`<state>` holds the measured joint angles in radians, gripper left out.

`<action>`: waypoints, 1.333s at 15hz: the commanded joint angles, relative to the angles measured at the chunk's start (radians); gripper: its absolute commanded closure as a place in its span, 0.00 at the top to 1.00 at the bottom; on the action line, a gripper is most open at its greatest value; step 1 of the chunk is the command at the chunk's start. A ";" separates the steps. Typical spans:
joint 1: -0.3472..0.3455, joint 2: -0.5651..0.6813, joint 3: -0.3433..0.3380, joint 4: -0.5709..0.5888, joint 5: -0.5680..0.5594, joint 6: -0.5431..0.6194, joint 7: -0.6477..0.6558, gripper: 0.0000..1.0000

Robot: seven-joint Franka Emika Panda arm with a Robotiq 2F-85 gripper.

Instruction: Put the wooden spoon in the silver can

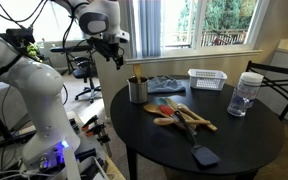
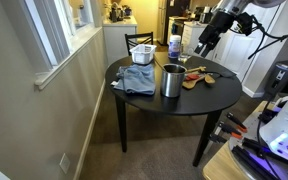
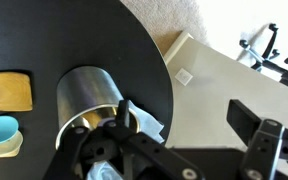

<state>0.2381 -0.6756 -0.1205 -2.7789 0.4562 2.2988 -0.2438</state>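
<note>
The silver can (image 1: pixel 137 91) stands upright on the round black table (image 1: pixel 234 140), near its edge; it also shows in the other exterior view (image 2: pixel 171 81) and in the wrist view (image 3: pixel 84 95). A thin tan handle (image 1: pixel 137 73) sticks up out of the can; I cannot tell if it is the wooden spoon. My gripper (image 1: pixel 116 55) hangs above and beside the can, past the table edge. It also shows in an exterior view (image 2: pixel 205 43). In the wrist view its fingers (image 3: pixel 189 118) are wide apart and empty.
Several tan wooden utensils (image 1: pixel 182 116) lie mid-table, with a dark-headed spatula (image 1: pixel 202 154) nearer the front. A blue cloth (image 1: pixel 165 85), a white basket (image 1: pixel 208 78) and a clear jar (image 1: pixel 245 95) stand at the back. A dark chair (image 1: pixel 284 80) is beside the table.
</note>
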 commanded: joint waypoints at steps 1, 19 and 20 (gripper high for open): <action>0.029 0.009 -0.141 -0.006 0.157 0.073 -0.159 1.00; -0.231 0.291 -0.196 -0.001 0.343 0.114 -0.338 1.00; -0.235 0.300 -0.197 -0.001 0.346 0.114 -0.348 1.00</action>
<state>0.0357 -0.3785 -0.3494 -2.7817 0.7908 2.4228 -0.5847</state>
